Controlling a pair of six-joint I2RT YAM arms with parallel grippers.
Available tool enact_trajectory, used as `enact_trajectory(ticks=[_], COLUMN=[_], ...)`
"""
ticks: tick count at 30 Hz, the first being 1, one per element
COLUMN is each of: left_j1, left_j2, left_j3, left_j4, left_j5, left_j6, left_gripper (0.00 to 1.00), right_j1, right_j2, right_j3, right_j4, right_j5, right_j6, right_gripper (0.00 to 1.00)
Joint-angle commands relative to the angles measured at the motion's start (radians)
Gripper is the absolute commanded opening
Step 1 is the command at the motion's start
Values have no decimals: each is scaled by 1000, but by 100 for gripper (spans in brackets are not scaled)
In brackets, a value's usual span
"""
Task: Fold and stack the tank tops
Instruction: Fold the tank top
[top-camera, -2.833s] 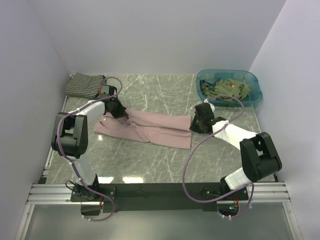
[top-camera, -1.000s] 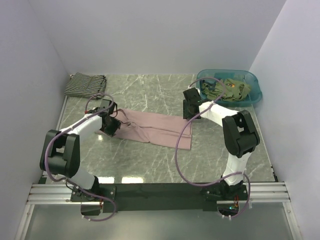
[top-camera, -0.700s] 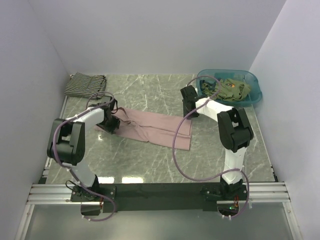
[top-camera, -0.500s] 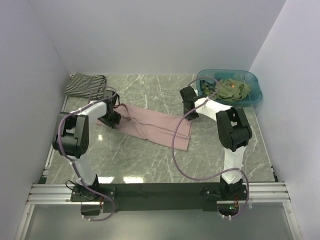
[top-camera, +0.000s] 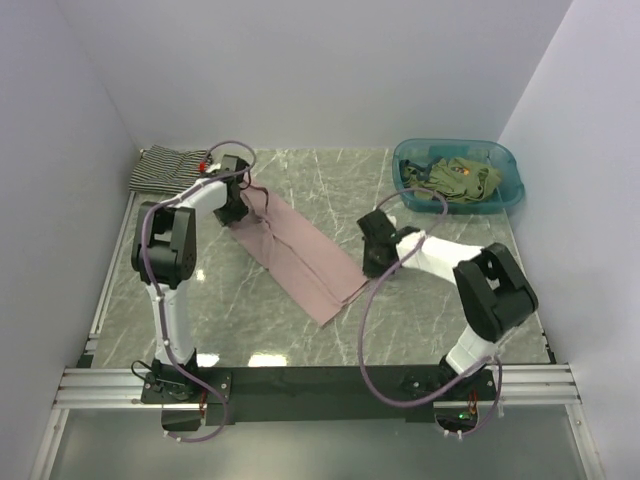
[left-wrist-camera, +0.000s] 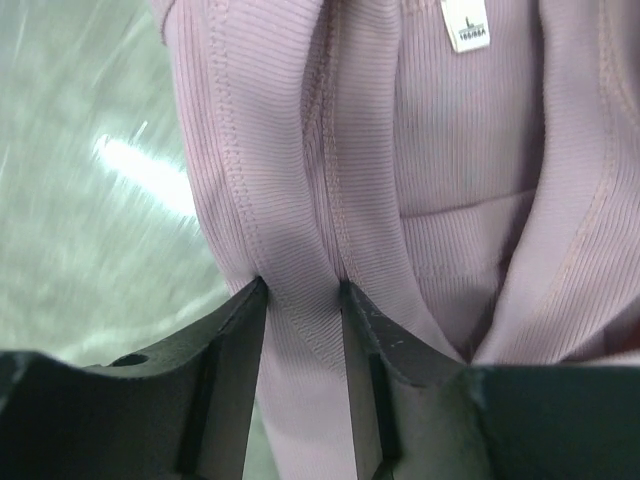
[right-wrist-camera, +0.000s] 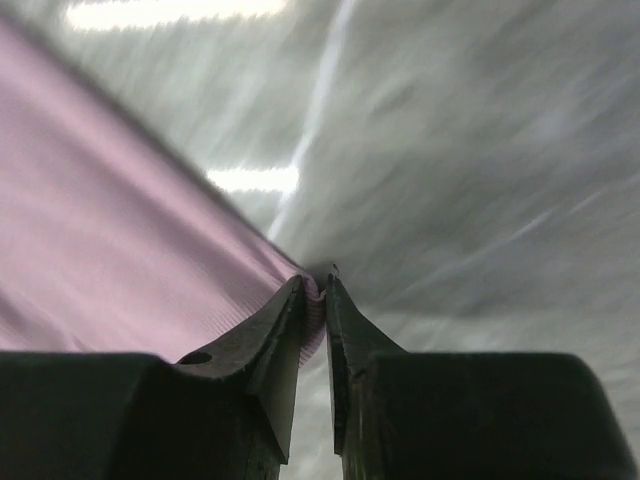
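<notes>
Bench (top-camera: 240, 320), grey marble, carried everything. The pink tank top (top-camera: 295, 250) lay on it as a long diagonal band, running from the far left down toward the near middle, narrowed along its length and partly on the bench. The teal basin (top-camera: 500, 200) stood at the far right with the olive tank tops (top-camera: 460, 178) heaped inside. The striped tank top (top-camera: 165, 168) sat folded in the far left corner. The left claw (left-wrist-camera: 303, 290) was part open over a ribbed strap-side band of the pink top at its far end, cloth visibly between the fingers. The right claw (right-wrist-camera: 313, 285) was pinched nearly closed on a thin edge at the opposite end. The size label (left-wrist-camera: 466, 22) faced up near the neckline. We judged the right-hand pinch the weak point: so little fabric sat in it that any pull along the garment could slip it free and drop that end. A second risk was the left claw closing on one band only, which could stretch the knit or skew the fold.
</notes>
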Motion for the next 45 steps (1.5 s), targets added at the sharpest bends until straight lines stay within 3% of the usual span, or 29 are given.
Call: enact_trajectory(ticks=[1,6,13,20,24,26,28,31,34,35,40,42,45], left_j1=[-45,-96,-97,-79,-66,-66,-76,-102,-111,-120,-227,-273,-312], left_j2=[66,175,316,318,171,84,-83,-333,-499,-528,-699,-745,-753], left_j3=[92,254,497,673,735,674,467,33,-303,-421,-681,-801,-868], left_j4=[86,89,115,113,78,58,73,185,293,355,561,679,774], left_j5=[-59,-88,53,102,105,99,99,114,221,314,430,470,501], left_j6=[217,373,478,441,361,261,164,-17,-171,-203,-252,-275,-269], left_gripper=[43,45,51,64,66,66,63,53,46,42,38,38,38], right_j1=[112,246,386,351,249,168,119,59,60,62,60,56,51], right_j2=[-85,-124,-121,-211,-226,-196,-113,26,169,200,453,507,568], right_j3=[-69,-117,-98,-94,12,92,205,360,533,564,844,899,928], right_j4=[57,108,129,82,56,73,80,93,45,44,16,62,182], right_j5=[-54,-69,-41,60,42,-10,-90,-188,-218,-245,-330,-432,-565], right_j6=[100,200,268,246,157,98,56,6,-30,-35,-90,-90,-35], right_gripper=[23,23,23,41,47,48,48,47,46,46,45,44,45])
